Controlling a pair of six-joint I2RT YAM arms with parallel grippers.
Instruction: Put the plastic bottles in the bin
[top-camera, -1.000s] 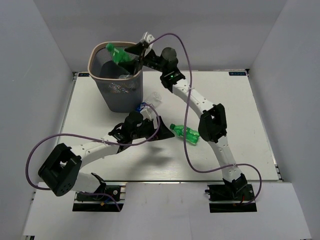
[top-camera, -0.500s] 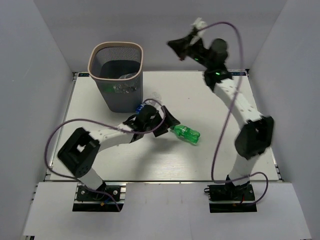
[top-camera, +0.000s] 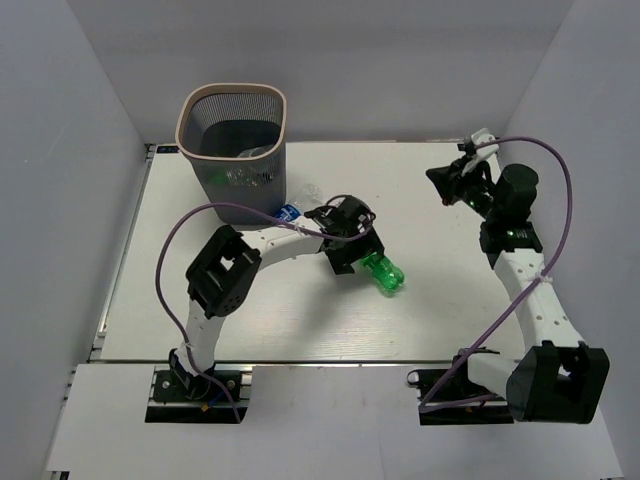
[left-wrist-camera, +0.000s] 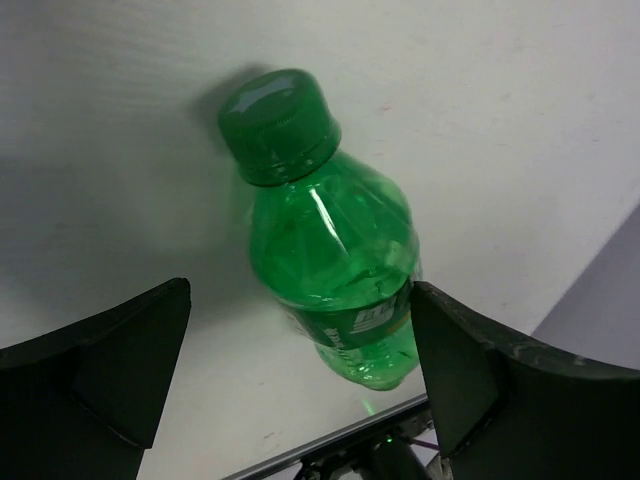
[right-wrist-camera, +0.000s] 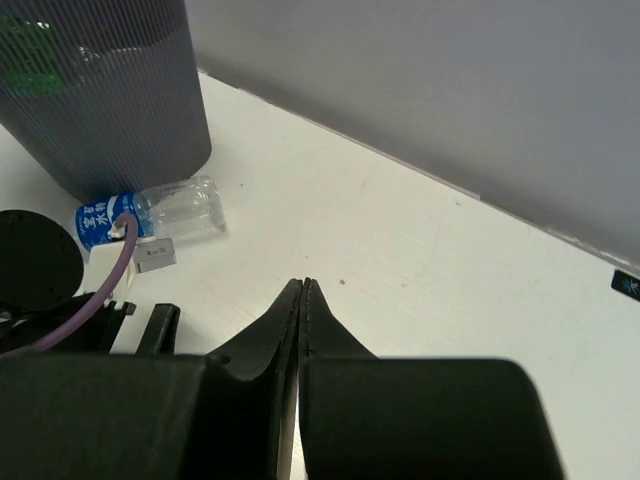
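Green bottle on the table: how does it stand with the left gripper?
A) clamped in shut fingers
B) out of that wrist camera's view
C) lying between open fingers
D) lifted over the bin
C: the left wrist view shows the green bottle lying on the table between the spread fingers of the left gripper, with a clear gap on one side.

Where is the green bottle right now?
From above, the green bottle lies on the table near the middle, right of the bin, at the open left gripper.
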